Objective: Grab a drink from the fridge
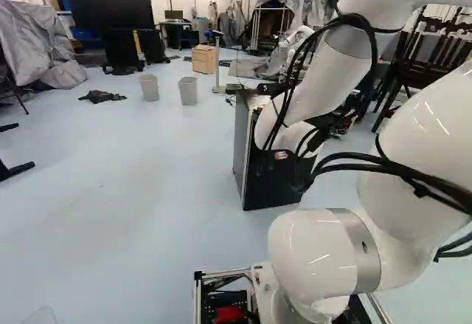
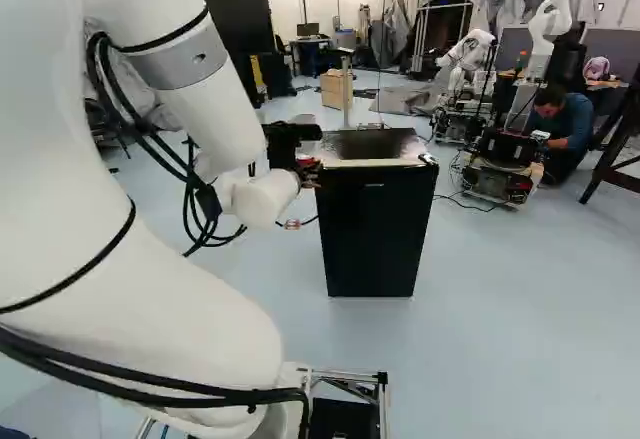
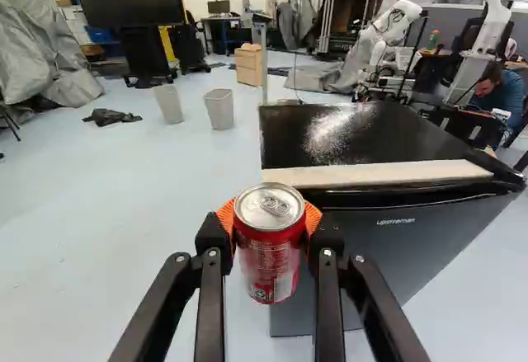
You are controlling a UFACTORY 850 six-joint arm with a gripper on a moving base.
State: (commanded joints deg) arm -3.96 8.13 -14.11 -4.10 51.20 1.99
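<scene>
In the right base view my gripper (image 2: pixel 306 162) is beside the upper left edge of the black fridge (image 2: pixel 370 234). The wrist view has the gripper (image 3: pixel 269 223) shut on a red drink can (image 3: pixel 268 263), an orange pad at either side. The can is upright, its silver lid and pull tab on show. Just ahead of the can stands the fridge (image 3: pixel 396 238), its grey door closed and a pale strip along the top's front edge. What is inside the fridge is hidden. In the left base view the arm partly covers the fridge (image 1: pixel 269 184).
Two grey bins (image 1: pixel 150 87) stand on the floor beyond the fridge, near a wooden cabinet (image 1: pixel 203 59) and a thin post (image 1: pixel 217 66). Dark cloth (image 1: pixel 102 96) lies farther left. Another robot (image 2: pixel 500 164) stands behind the fridge to the right, with a cable (image 2: pixel 465 202) on the floor.
</scene>
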